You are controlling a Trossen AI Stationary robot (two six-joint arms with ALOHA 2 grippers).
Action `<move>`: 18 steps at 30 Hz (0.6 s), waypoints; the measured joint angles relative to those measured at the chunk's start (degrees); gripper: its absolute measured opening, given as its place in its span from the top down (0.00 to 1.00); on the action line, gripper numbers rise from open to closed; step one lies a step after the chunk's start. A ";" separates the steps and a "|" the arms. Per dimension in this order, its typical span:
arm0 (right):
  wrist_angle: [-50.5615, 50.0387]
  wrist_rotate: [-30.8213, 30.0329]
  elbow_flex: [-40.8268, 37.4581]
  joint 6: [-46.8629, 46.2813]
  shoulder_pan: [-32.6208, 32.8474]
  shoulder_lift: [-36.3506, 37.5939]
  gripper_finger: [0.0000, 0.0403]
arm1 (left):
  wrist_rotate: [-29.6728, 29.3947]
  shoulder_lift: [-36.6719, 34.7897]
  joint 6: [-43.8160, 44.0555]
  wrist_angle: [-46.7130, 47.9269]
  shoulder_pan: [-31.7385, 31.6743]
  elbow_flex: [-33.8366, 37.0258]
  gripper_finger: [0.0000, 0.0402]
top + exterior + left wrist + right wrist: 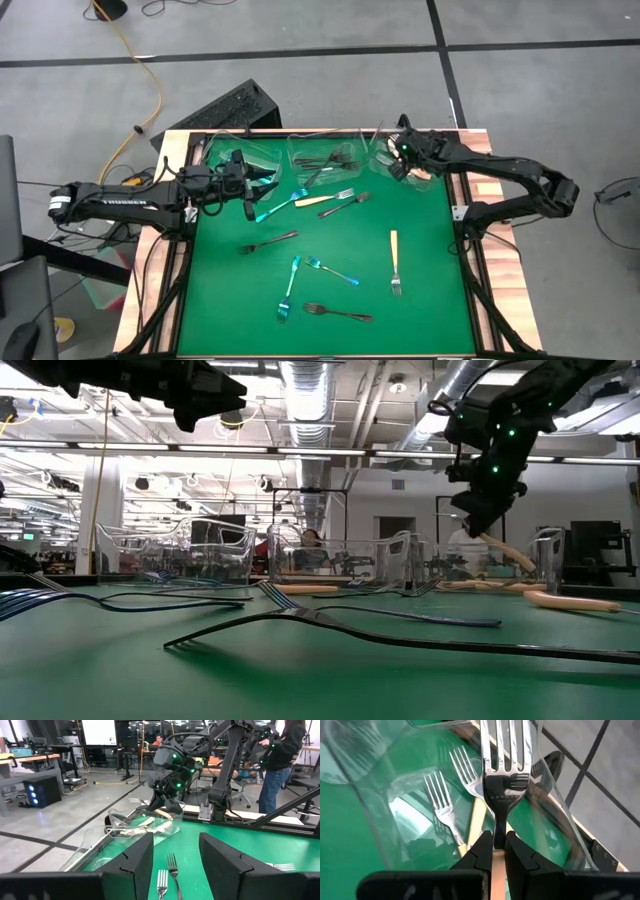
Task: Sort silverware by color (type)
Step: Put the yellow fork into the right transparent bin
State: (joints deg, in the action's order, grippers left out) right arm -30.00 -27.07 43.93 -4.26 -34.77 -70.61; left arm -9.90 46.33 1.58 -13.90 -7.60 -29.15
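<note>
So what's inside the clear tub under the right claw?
At least three cream-handled pieces lie in the clear tub. The right claw holds another cream-handled fork above them. The claw and the tub wall hide the lower handles and any more pieces.

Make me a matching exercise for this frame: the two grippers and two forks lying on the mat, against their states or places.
1 left gripper
2 right gripper
3 loose cream fork
4 dark fork

A lying at the mat's right side
B shut on held cream fork over right tub
C lying beside teal fork
D open

Pairs: 1-D; 2-B; 3-A; 4-C
</note>
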 joint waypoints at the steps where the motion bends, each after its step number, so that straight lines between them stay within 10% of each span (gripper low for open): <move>1: 0.32 0.04 -0.29 0.36 -0.16 0.00 0.88 | -0.01 0.00 -0.01 0.01 0.00 0.00 0.64; 18: 1.77 4.72 -0.29 0.64 -2.92 -0.20 0.83 | -0.25 0.00 0.03 1.19 0.00 0.00 0.64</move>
State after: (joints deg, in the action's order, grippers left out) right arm -28.23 -22.35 43.64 -3.61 -37.69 -70.80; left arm -10.15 46.33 1.61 -12.72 -7.60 -29.15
